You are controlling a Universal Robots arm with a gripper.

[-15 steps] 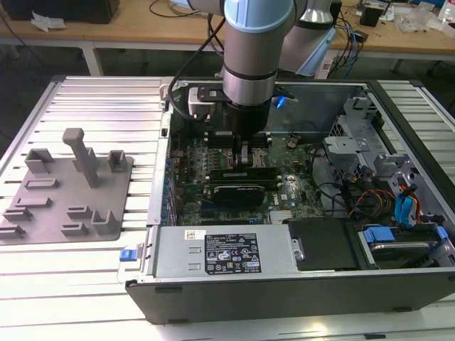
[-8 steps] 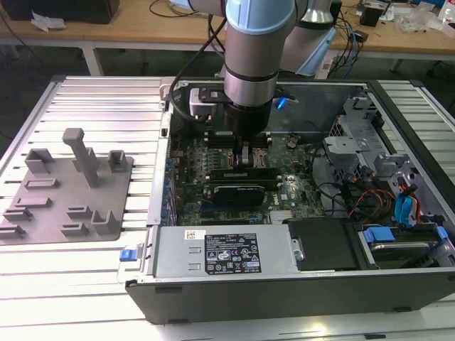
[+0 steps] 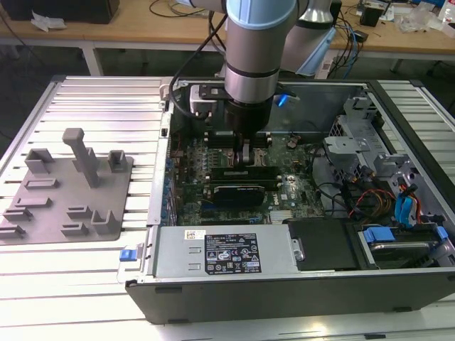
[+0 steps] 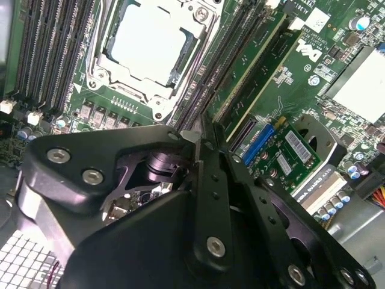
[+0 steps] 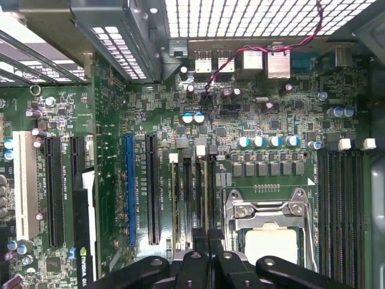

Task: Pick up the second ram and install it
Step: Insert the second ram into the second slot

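Observation:
My gripper (image 3: 245, 153) reaches down into the open computer case (image 3: 284, 284), onto the memory slots beside the CPU socket (image 4: 147, 45). Its black fingers are closed together on the top edge of the second ram (image 5: 204, 192), a thin green stick standing in a slot. In the second wrist view the ram (image 4: 252, 69) runs away from the gripper (image 4: 198, 141) as a narrow green strip between dark slots. In the first wrist view the gripper (image 5: 207, 244) sits over the stick's middle, with the CPU socket (image 5: 271, 241) right beside it.
A black graphics card (image 3: 242, 188) lies just in front of the gripper. A grey fixture plate (image 3: 67, 188) with bare holders sits on the ribbed table at the exterior view's left. The power supply (image 3: 220, 252) and drive cage (image 3: 355, 135) crowd the case.

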